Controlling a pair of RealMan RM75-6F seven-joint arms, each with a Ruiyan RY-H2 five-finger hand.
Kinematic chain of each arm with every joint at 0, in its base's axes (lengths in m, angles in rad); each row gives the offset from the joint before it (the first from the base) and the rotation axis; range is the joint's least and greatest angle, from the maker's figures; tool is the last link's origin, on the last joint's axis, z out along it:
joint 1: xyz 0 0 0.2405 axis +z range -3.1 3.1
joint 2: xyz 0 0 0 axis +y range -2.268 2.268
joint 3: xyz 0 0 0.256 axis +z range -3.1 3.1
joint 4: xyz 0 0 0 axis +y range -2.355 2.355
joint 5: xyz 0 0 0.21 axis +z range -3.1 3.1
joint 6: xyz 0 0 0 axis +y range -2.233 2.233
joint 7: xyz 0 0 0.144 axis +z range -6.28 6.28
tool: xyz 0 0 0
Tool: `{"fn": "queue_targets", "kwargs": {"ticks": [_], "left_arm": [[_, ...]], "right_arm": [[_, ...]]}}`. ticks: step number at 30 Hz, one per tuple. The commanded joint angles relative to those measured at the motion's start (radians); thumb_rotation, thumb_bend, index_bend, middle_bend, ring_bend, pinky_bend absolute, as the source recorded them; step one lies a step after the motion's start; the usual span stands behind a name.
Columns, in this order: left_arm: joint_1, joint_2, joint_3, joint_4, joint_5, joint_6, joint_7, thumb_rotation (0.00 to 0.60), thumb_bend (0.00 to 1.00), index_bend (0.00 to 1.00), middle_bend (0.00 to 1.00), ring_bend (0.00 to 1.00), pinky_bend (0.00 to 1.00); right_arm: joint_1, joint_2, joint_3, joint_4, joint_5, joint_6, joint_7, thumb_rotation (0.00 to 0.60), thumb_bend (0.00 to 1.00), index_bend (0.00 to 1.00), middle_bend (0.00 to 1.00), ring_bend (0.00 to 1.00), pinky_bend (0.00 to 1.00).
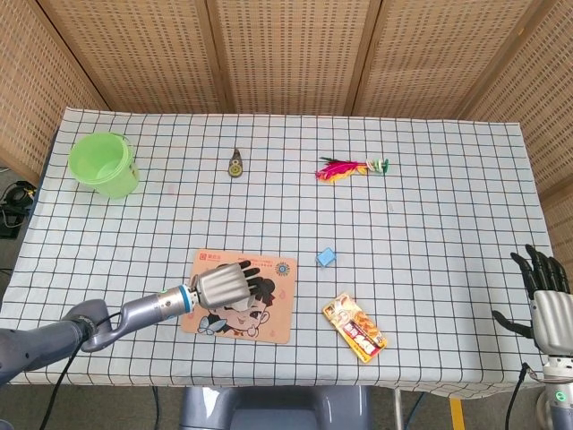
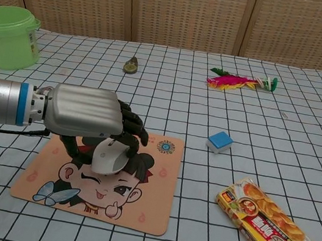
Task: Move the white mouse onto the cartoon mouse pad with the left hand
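Note:
The cartoon mouse pad (image 2: 141, 207) lies near the table's front edge, left of centre, and also shows in the head view as the pad (image 1: 271, 326). My left hand (image 2: 85, 113) hovers low over its upper middle, fingers curled down around the white mouse (image 2: 110, 158). The mouse sits on or just above the cartoon face. From the head camera the left hand (image 1: 222, 284) covers the mouse. My right hand (image 1: 548, 305) is at the table's front right corner, fingers spread, holding nothing.
A green bucket (image 2: 7, 33) stands at the far left. A blue cube (image 2: 219, 141) and a snack packet (image 2: 269, 230) lie right of the pad. A feather shuttlecock (image 2: 238, 81) and a small round trinket (image 2: 131, 65) lie at the back.

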Motion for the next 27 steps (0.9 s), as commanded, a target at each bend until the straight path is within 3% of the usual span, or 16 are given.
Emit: {"fn": "queue_targets", "kwargs": {"ticks": [1, 14, 21, 27], "left_arm": [[0.002, 0.006, 0.006, -0.007, -0.002, 0.005, -0.004, 0.6, 0.37, 0.29, 0.01, 0.04, 0.17], [0.05, 0.075, 0.012, -0.09, -0.028, 0.078, 0.021, 0.6, 0.36, 0.21, 0.0, 0.0, 0.12], [0.187, 0.152, -0.032, -0.215, -0.152, 0.192, 0.111, 0.6, 0.34, 0.18, 0.0, 0.0, 0.11], [0.348, 0.223, -0.042, -0.339, -0.281, 0.308, 0.187, 0.6, 0.31, 0.11, 0.0, 0.0, 0.04]], "right_arm": [[0.0, -0.001, -0.001, -0.001, -0.002, 0.001, -0.002, 0.6, 0.08, 0.15, 0.0, 0.0, 0.0], [0.0, -0.004, -0.01, -0.01, -0.02, 0.007, -0.02, 0.6, 0.08, 0.15, 0.0, 0.0, 0.0], [0.001, -0.003, -0.018, -0.017, -0.033, 0.007, -0.026, 0.6, 0.08, 0.15, 0.0, 0.0, 0.0], [0.002, -0.002, -0.028, -0.028, -0.053, 0.012, -0.039, 0.6, 0.08, 0.15, 0.0, 0.0, 0.0]]}}
